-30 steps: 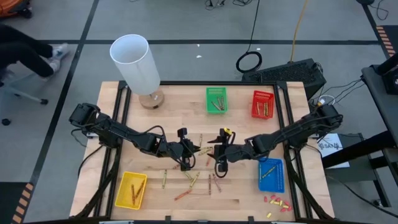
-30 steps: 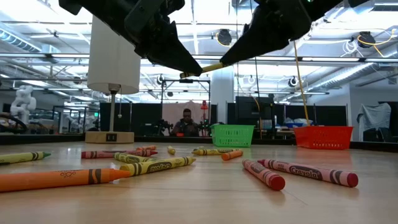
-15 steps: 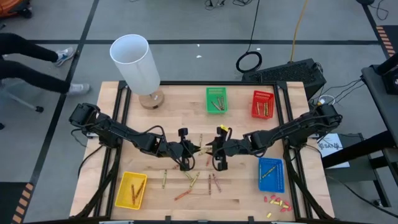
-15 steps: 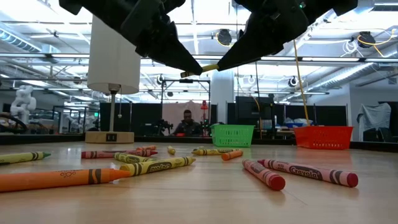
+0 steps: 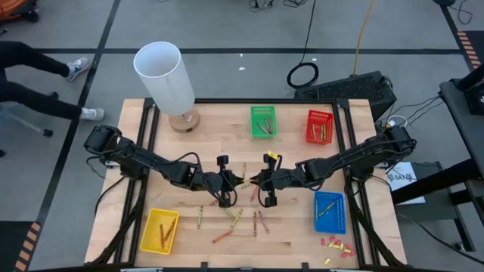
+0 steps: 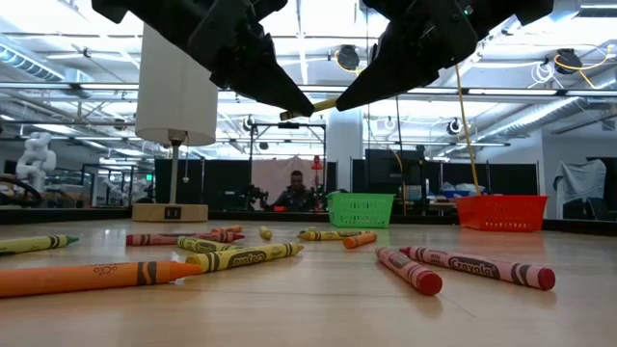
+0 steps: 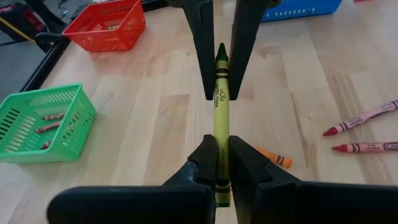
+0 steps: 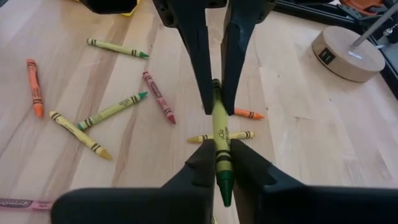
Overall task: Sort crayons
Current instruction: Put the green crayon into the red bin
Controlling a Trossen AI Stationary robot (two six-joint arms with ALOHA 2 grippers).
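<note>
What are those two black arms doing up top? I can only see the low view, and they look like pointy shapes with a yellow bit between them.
Observer: Both are holding one crayon in the air. The left gripper has its flat end and the right gripper is near its tip.
Operator: What colour is it?
Observer: It has a yellow-green wrapper and a green tip.
Operator: Any baskets I can't see?
Observer: Yes, there's a yellow basket beside the left arm and a blue basket beside the right arm. Both have crayons in them.
</note>
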